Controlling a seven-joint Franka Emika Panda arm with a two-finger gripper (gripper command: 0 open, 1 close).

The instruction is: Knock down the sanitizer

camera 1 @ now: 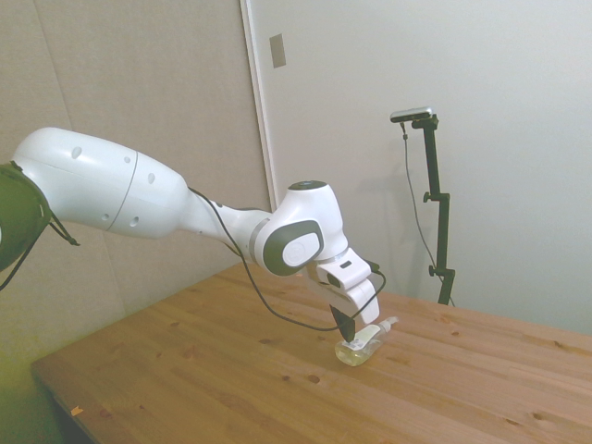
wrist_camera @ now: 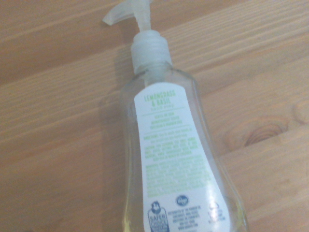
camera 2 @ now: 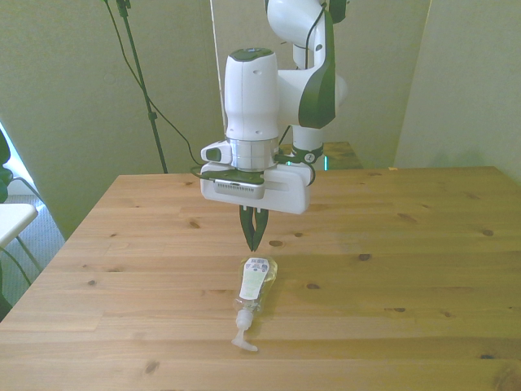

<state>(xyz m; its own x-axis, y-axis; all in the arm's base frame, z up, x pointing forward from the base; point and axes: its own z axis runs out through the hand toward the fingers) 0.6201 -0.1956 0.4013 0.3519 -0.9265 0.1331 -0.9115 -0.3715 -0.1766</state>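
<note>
One sanitizer [camera 2: 256, 281] lies flat on the table [camera 2: 407, 244], jaws pinched together above it.

The sanitizer [wrist_camera: 174, 159] lies flat on the wooden table [wrist_camera: 58, 145], its white printed label facing up. Its white pump nozzle [wrist_camera: 130, 14] curves off past the ribbed collar.

Wooden table [camera 1: 231, 370], knotted pine planks, is seen lit from one side. Pale wall panels [camera 1: 139, 83] are set behind; a small grey plate [camera 1: 277, 50] is mounted high up.
</note>
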